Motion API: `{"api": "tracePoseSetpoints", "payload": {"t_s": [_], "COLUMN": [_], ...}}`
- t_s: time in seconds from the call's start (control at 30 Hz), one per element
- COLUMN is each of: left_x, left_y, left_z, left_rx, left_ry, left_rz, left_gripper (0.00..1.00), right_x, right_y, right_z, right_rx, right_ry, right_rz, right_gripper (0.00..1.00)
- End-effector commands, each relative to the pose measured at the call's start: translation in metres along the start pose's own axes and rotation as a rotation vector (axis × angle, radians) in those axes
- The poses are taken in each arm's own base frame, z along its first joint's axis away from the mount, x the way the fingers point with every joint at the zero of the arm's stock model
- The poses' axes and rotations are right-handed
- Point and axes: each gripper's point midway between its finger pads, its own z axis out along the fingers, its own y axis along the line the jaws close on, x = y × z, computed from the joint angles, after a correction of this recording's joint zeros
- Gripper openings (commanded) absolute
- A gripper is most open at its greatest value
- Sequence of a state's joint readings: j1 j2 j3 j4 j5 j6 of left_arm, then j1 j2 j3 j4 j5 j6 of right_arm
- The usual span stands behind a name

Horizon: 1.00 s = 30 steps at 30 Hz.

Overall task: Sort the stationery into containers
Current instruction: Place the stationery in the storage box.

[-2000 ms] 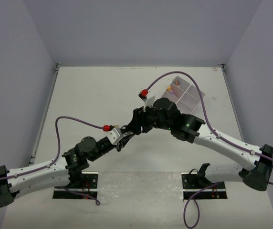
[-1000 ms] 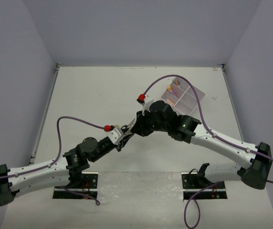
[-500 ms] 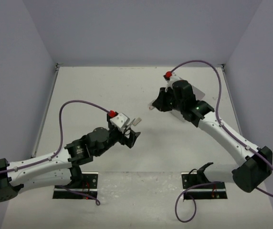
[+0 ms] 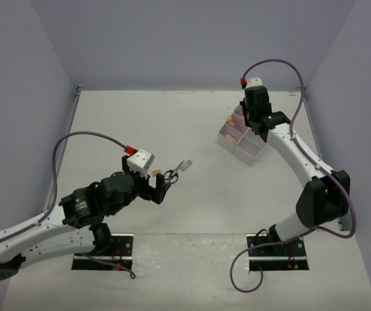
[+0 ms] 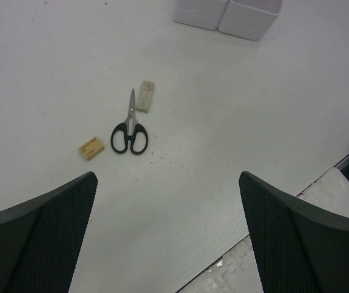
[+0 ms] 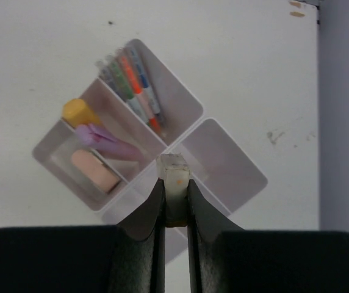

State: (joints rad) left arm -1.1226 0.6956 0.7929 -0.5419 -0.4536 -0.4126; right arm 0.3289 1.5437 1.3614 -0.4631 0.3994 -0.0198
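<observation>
A white table (image 4: 120,123) with a matte, lightly speckled top carries everything. Near its middle lie closed black-handled scissors (image 5: 129,128), flat, blades pointing away from the near edge. A pale eraser (image 5: 145,96) lies just beside the blade tip. A tan eraser (image 5: 91,148) sits just beside the handle loops, not touching them. Well apart, toward the far right, a white box (image 4: 242,139) with several compartments stands turned corner-on to the table's edges.
</observation>
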Motion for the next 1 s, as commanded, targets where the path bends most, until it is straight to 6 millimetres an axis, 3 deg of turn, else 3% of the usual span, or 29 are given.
{"api": "tracePoseSetpoints", "payload": {"t_s": [0.0,0.17,0.43,0.7,0.83,0.9,0.97], "left_x": [0.013,0.01,0.015,0.021,0.022,0.021,0.018], "left_y": [0.006,0.021,0.017,0.017,0.019,0.021,0.027], "left_z": [-0.003,-0.005,-0.002,0.003,0.005,0.004,0.002], "left_rx": [-0.011,-0.089,-0.069,-0.08,-0.095,-0.109,-0.139], "left_ry": [0.022,0.009,0.02,0.043,0.053,0.048,0.031], "left_rz": [0.006,0.009,0.018,0.03,0.035,0.028,0.016], "left_gripper": [1.0,1.0,1.0,1.0,1.0,1.0,1.0], "right_x": [-0.008,0.004,0.027,0.032,0.035,0.035,0.036], "right_y": [-0.067,-0.063,-0.047,-0.036,-0.032,-0.028,-0.028], "right_z": [-0.002,0.005,0.044,0.05,0.052,0.051,0.049], "right_rx": [0.204,0.145,0.089,0.045,0.028,0.009,0.004], "right_ry": [0.003,-0.029,0.034,0.022,0.037,0.042,0.048], "right_rz": [-0.059,-0.167,-0.271,-0.241,-0.231,-0.22,-0.209], "right_gripper": [0.0,0.0,0.0,0.02,0.15,0.3,0.38]}}
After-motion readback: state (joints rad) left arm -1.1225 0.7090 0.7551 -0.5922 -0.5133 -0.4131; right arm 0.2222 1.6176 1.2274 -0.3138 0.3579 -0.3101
